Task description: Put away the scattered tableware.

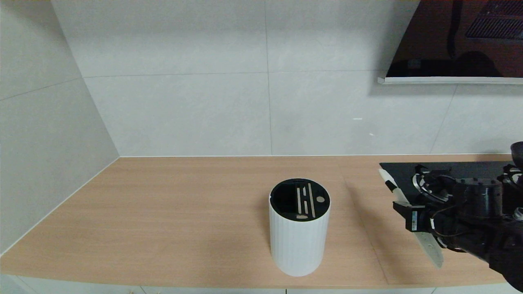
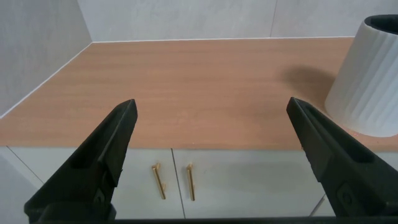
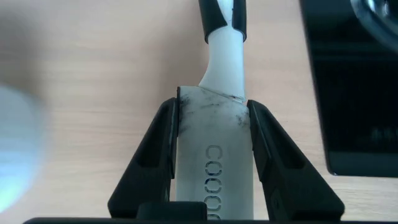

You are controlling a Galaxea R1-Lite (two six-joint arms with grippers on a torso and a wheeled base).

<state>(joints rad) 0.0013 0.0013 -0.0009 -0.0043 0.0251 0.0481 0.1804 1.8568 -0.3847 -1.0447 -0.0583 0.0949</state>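
White, vertically ribbed wall and black top with pale slots on the holder (image 1: 299, 241); off-white blade with dark smudges, white handle with a black band on the knife (image 1: 428, 246); plain black on the right gripper (image 3: 213, 112) and left gripper (image 2: 211, 109); light brown wood grain on the counter (image 1: 184, 212); pale grey on the wall tiles (image 1: 184, 114); glossy black on the hob (image 1: 402, 171); dark reddish gloss, pale lower edge on the hood (image 1: 449, 41); brass-gold on the cabinet handles (image 2: 159, 180).
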